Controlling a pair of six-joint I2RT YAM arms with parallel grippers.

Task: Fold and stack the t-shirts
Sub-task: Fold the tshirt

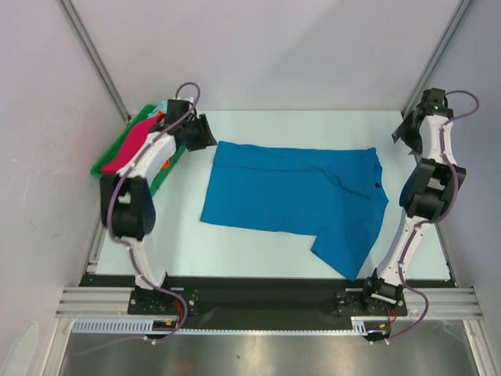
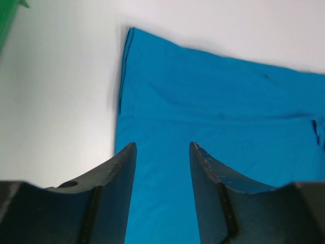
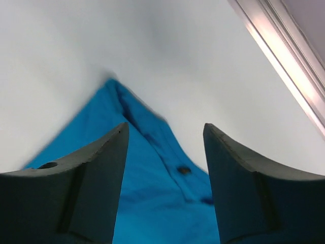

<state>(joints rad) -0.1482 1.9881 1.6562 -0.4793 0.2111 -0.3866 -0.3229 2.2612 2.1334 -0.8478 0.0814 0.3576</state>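
Note:
A large bright blue t-shirt (image 1: 293, 193) lies partly folded in the middle of the table, one sleeve sticking out at the front right. It also shows in the left wrist view (image 2: 213, 107) and the right wrist view (image 3: 147, 173). My left gripper (image 1: 205, 133) is open and empty, held above the shirt's far left corner; its view (image 2: 162, 152) looks down on that corner. My right gripper (image 1: 401, 129) is open and empty, raised beyond the shirt's far right corner, above the collar with a button (image 3: 184, 170). A magenta t-shirt (image 1: 130, 146) lies in the tray, with orange cloth (image 1: 167, 165) beside it.
A green plastic tray (image 1: 108, 160) stands at the far left of the table, partly hidden by the left arm. Grey walls close in the table on three sides. A metal rail (image 3: 284, 51) runs along the right edge. A black strip lines the near edge.

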